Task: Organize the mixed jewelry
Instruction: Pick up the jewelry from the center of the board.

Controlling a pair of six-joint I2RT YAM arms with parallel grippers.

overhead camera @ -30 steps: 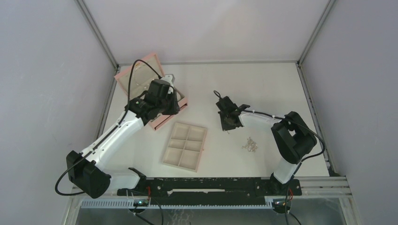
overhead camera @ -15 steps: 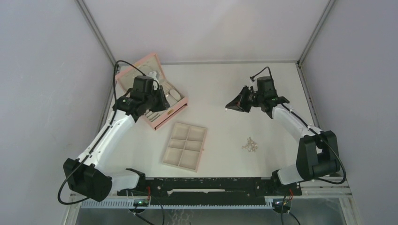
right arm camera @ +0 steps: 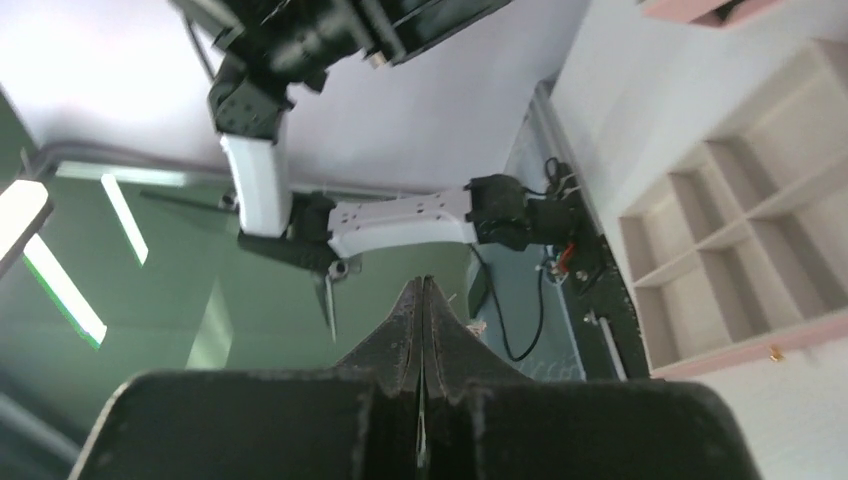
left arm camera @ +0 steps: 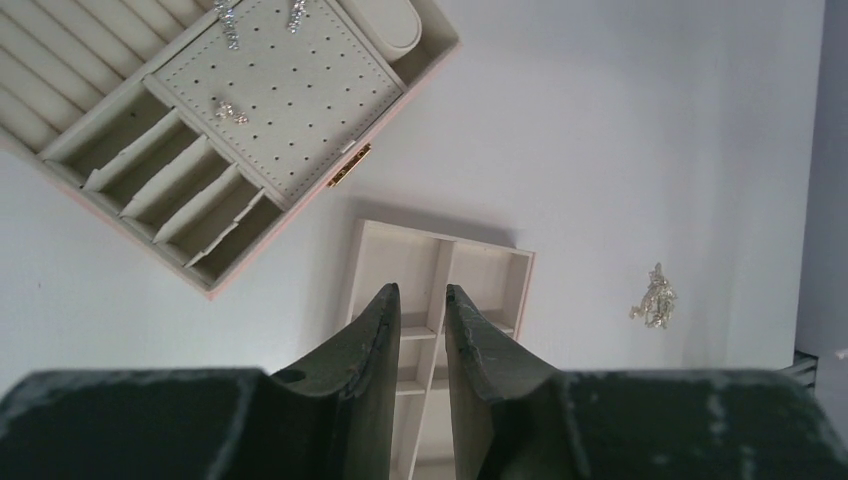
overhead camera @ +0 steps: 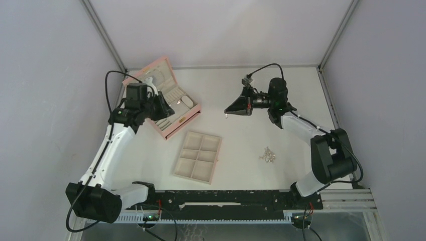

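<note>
Fingers [left arm camera: 383, 320] of the left hand [left arm camera: 418, 292] stand a narrow gap apart with nothing between them. From above we see that hand raised well clear of the tabletop [overhead camera: 226, 85], over the left part of the open pink jewelry box [overhead camera: 182, 122]. The box sits at an angle near the left wall, its lid [overhead camera: 152, 74] tipped back toward the far corner. In the left wrist view we make out its beige lining: padded ring rolls along one side, a row of narrow slots, and a perforated panel on which a few sparkling earrings [left arm camera: 228, 112] sit. Just beside the box, toward the arms, lies the beige six-compartment tray [overhead camera: 192, 167], turned slightly and flat on the tabletop. Further right, the right hand [overhead camera: 229, 110] is raised above the middle of the tabletop and points left toward the box. Its fingers are pressed together, and a small silver piece is pinched at the tip. Rightmost is the pile of silver jewelry [overhead camera: 268, 154], a little tangle of chain and tiny pieces. It lies on the tabletop to the right of the tray and apart from it, on the right arm's side, and neither hand touches it.
</note>
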